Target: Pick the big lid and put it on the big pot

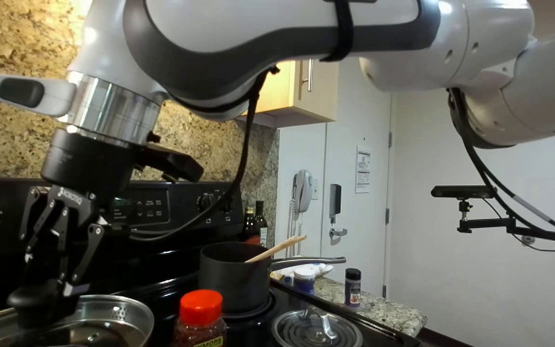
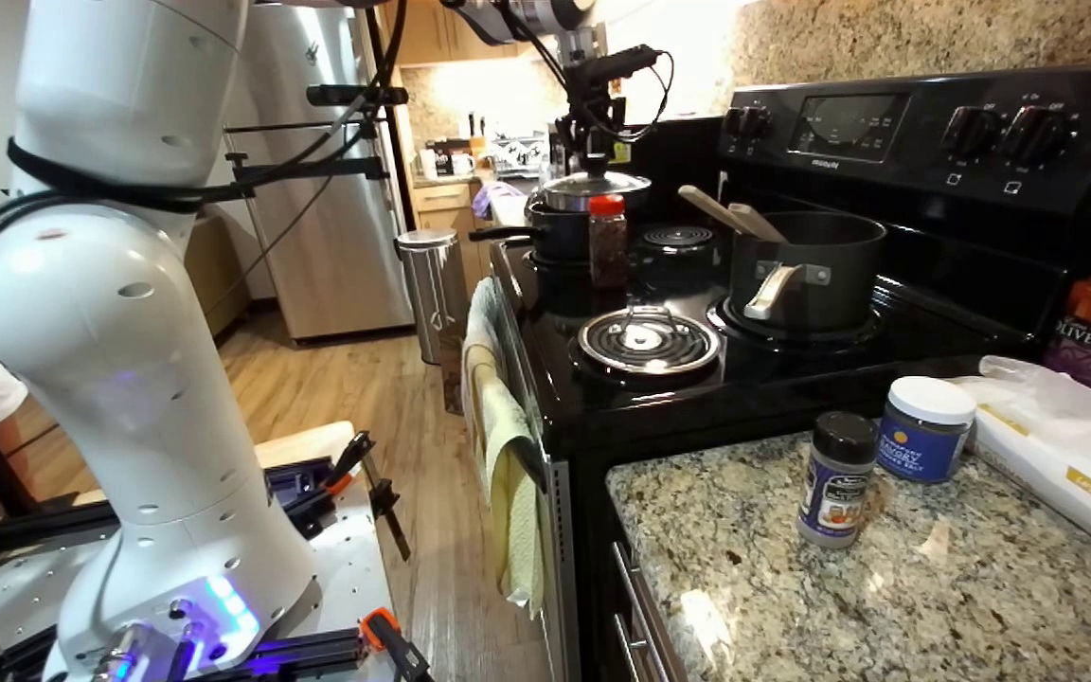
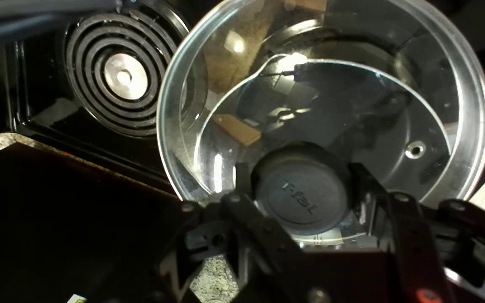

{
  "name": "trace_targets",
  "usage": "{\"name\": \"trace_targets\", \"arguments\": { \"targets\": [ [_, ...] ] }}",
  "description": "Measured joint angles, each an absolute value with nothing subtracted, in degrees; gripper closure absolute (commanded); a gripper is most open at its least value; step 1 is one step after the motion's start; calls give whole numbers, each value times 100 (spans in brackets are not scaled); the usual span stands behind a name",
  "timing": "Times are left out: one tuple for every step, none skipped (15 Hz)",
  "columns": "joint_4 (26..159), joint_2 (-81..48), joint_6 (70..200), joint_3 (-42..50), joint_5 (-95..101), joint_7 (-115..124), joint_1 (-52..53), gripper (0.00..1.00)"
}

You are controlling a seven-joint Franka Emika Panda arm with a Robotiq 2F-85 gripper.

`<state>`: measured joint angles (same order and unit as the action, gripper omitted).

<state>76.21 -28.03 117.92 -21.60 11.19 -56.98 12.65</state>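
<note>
The big lid shows at the lower left of an exterior view (image 1: 123, 311), farther back in an exterior view (image 2: 569, 196), and large in the wrist view (image 3: 326, 101). It is glass with a metal rim and a wide dark knob (image 3: 305, 198). My gripper (image 3: 301, 179) has a finger against each side of this knob; it also shows in both exterior views (image 1: 48, 289) (image 2: 595, 159). A black pot (image 2: 560, 235) with a long handle is under the lid, off-centre; I cannot tell whether they touch. Another dark pot (image 1: 231, 277) (image 2: 811, 284) holds wooden utensils. Which pot is bigger is unclear.
A red-capped bottle (image 1: 200, 313) (image 2: 608, 246) stands close to the lid and black pot. A small glass lid with a metal handle (image 1: 318, 332) (image 2: 648, 341) lies on the front burner. A bare coil burner (image 3: 126, 75) shows beside the big lid.
</note>
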Motion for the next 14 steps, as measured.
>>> {"name": "trace_targets", "arguments": {
  "targets": [
    [7618,-2819,11792,-2162,1133,-5699,1299,67],
    [7615,-2836,11792,-2165,1151,-5699,1338,67],
    [7610,-2853,11792,-2166,1167,-5699,1387,67],
    [7607,-2864,11792,-2168,1175,-5701,1437,67],
    [7600,-2873,11793,-2170,1182,-5704,1485,67],
    [7589,-2875,11793,-2134,1182,-5707,1562,67],
    [7571,-2879,11793,-2081,1182,-5712,1645,67],
    [7557,-2891,11793,-2068,1196,-5716,1697,67],
    [7548,-2902,11797,-2069,1219,-5727,1736,67],
    [7536,-2914,11801,-2069,1246,-5756,1761,67],
    [7507,-2931,11801,-2043,1256,-5808,1801,67],
    [7457,-2955,11801,-1994,1258,-5861,1856,67],
    [7395,-2988,11802,-1945,1266,-5921,1906,67],
    [7333,-3025,11802,-1901,1282,-5987,1949,67]
  ]
}}
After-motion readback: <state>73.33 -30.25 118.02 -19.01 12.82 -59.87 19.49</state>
